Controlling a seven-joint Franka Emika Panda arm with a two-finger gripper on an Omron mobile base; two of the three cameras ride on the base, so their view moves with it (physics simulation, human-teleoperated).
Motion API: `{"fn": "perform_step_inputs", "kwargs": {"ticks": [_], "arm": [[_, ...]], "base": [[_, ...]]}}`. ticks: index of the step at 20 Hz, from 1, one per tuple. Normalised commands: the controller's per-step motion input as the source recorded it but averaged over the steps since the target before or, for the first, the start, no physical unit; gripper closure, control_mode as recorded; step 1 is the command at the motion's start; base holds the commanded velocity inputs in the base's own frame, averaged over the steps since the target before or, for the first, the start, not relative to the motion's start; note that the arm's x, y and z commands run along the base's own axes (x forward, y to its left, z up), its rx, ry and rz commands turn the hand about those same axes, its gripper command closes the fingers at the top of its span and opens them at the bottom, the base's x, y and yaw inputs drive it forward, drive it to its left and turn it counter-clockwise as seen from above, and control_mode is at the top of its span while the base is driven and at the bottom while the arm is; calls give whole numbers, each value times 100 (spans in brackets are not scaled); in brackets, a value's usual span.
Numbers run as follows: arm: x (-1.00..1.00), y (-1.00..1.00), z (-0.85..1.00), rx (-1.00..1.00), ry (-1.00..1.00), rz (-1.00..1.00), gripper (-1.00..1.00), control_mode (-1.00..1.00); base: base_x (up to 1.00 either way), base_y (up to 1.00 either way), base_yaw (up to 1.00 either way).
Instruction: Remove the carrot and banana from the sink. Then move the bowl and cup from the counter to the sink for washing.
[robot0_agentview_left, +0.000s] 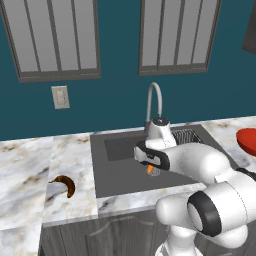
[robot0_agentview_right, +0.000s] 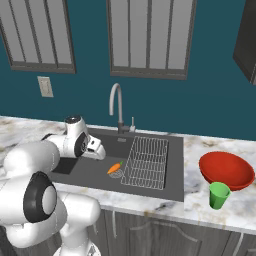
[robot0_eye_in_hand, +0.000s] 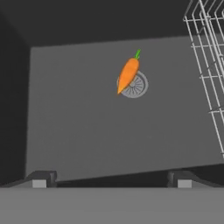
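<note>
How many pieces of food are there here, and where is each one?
2. The carrot lies in the sink, partly over the round drain beside the wire rack. The banana sits on the counter left of the sink.

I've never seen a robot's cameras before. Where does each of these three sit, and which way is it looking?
Left base view: behind the arm on its left, looking down at the sink and the banana on the counter; white arm rises lower right.
Right base view: behind on its right, same sink, plus bowl and cup; arm lower left.
Hand view: on the hand, looking into the basin; fingertips at the bottom.
All three share the carrot by the drain.
</note>
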Motion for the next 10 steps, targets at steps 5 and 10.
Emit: {"fn": "perform_step_inputs", "kwargs": {"ticks": [5, 10], "arm": [[20, -15, -18, 0, -1, -2, -100, -100], [21, -13, -22, 0, -2, -9, -100, -100]], "base": [[0, 0, 0], [0, 0, 0]]}}
